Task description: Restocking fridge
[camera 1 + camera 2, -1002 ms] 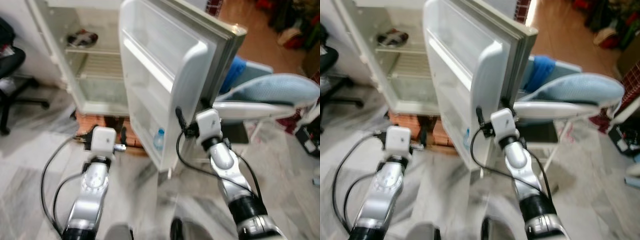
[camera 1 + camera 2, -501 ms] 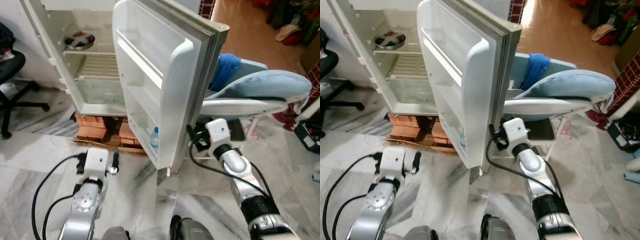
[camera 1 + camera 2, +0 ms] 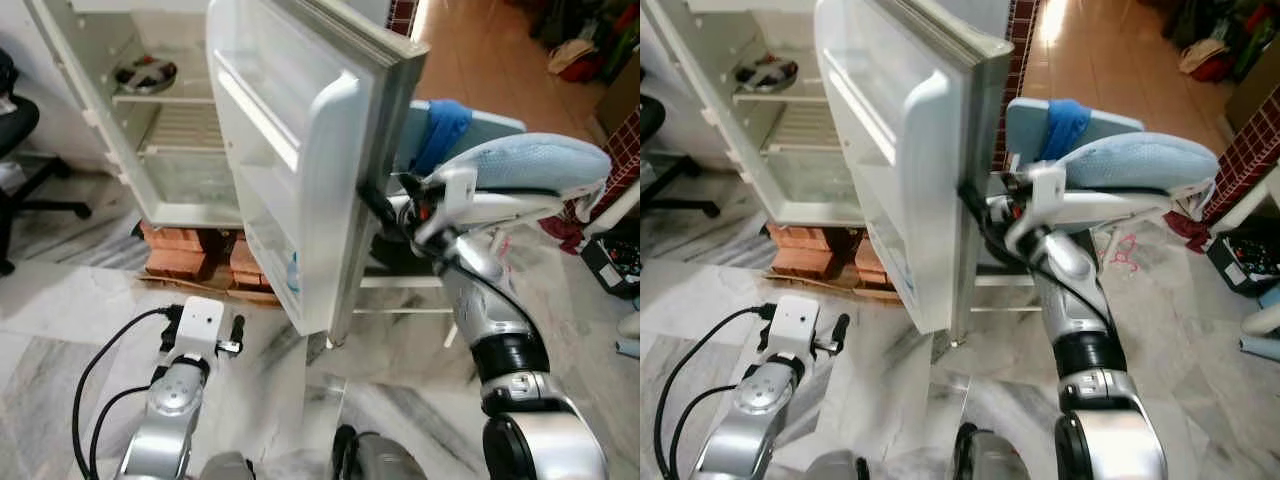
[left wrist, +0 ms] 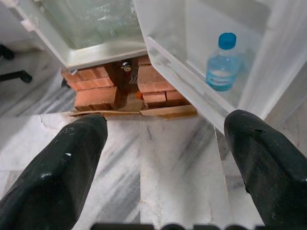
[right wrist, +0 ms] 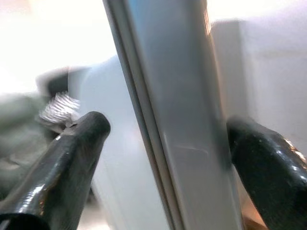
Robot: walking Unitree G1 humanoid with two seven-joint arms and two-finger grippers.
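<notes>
The white fridge door (image 3: 300,150) stands swung open toward me. A small water bottle (image 4: 221,64) with a blue cap stands in its lowest shelf. The fridge body (image 3: 190,120) is open behind it, with a dish (image 3: 145,73) on the upper wire shelf. My right gripper (image 5: 168,127) is raised to the door's outer edge at mid-height; it is open, and the grey edge runs between its two fingers (image 5: 76,158). My left gripper (image 4: 165,124) hangs low over the marble floor in front of the door, open and holding nothing.
Red bricks (image 3: 185,250) prop up the fridge. A chair with a pale blue cushion (image 3: 530,165) and a blue cloth (image 3: 440,125) stands close behind the door on the right. A black office chair (image 3: 15,120) is at the far left.
My right gripper has risen from near the door's lower edge to its outer edge at mid-height. The camera has shifted. The left arm stays low.
</notes>
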